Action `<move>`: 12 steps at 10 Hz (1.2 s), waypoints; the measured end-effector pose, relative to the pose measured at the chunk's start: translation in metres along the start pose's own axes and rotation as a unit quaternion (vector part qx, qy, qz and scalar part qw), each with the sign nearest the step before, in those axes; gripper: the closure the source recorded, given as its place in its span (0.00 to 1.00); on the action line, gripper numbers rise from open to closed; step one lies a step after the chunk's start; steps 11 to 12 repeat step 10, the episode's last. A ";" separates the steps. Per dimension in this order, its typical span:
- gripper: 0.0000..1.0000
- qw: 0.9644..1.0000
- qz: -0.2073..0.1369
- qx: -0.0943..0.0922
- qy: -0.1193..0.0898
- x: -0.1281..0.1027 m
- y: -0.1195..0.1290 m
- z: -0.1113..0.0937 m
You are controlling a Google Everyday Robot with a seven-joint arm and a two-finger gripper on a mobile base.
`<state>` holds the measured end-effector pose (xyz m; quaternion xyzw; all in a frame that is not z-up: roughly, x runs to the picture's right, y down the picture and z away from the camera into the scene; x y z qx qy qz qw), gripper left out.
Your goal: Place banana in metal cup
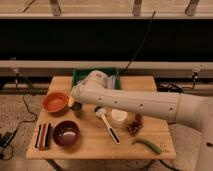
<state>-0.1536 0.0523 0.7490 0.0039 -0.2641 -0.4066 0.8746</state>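
My gripper [75,101] is at the end of the white arm [130,102], which reaches from the right across the table to its left part, just right of the orange bowl [55,102]. It is shut on the pale yellow banana [71,102], of which only a short bit shows at the gripper's left side. The small grey metal cup [78,110] stands directly under the gripper and is mostly in view. The banana hangs at the cup's rim; I cannot see whether it is inside.
A dark bowl [66,133] and a striped block [43,136] sit front left. A white-handled utensil [107,125], a white round container [119,116], a bunch of red grapes and a green vegetable [148,145] lie to the right. A green bin [80,76] stands behind.
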 end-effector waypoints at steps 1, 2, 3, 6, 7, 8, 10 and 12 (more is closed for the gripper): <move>1.00 1.000 0.004 -0.008 -0.011 -0.004 0.004 0.000; 1.00 1.000 0.008 -0.014 -0.019 -0.007 0.008 0.000; 1.00 0.999 0.012 -0.023 -0.027 -0.010 0.013 0.000; 1.00 0.998 0.021 -0.038 -0.042 -0.012 0.024 0.005; 1.00 0.998 0.028 -0.043 -0.047 -0.012 0.030 0.010; 1.00 0.997 0.034 -0.046 -0.051 -0.012 0.035 0.015; 1.00 0.996 0.043 -0.052 -0.064 -0.012 0.044 0.031; 1.00 0.996 0.043 -0.052 -0.064 -0.012 0.044 0.031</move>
